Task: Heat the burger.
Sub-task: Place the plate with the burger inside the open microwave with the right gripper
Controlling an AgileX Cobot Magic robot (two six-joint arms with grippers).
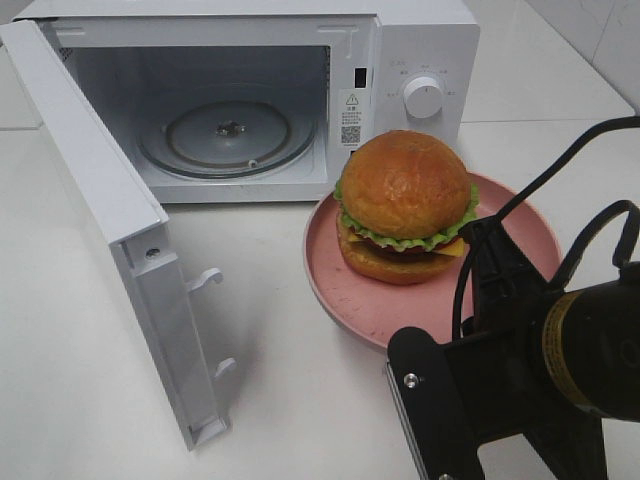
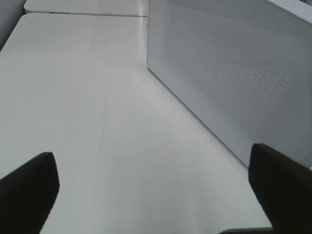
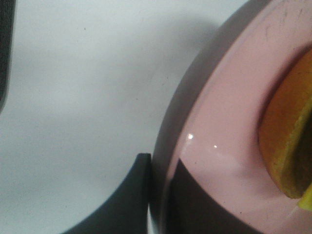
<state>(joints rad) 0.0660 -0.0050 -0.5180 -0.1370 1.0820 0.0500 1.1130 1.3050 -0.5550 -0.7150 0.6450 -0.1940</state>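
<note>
The burger [image 1: 405, 205], with its glossy brown bun, lettuce, patty and cheese, sits on a pink round plate [image 1: 345, 290] in front of the white microwave [image 1: 420, 40]. My right gripper [image 1: 478, 240] is at the plate's right rim. In the right wrist view the right gripper [image 3: 158, 168] is shut on the pink plate rim [image 3: 229, 122], one finger outside and one inside, with the burger's edge [image 3: 282, 131] close by. My left gripper [image 2: 156, 190] is open and empty over bare table. It does not show in the high view.
The microwave door [image 1: 100, 200] stands wide open to the left, its latch hooks facing the plate. The glass turntable [image 1: 228, 135] inside is bare. The door's outer face [image 2: 234, 73] is just beside the left gripper. The white table [image 1: 270, 380] lies in front.
</note>
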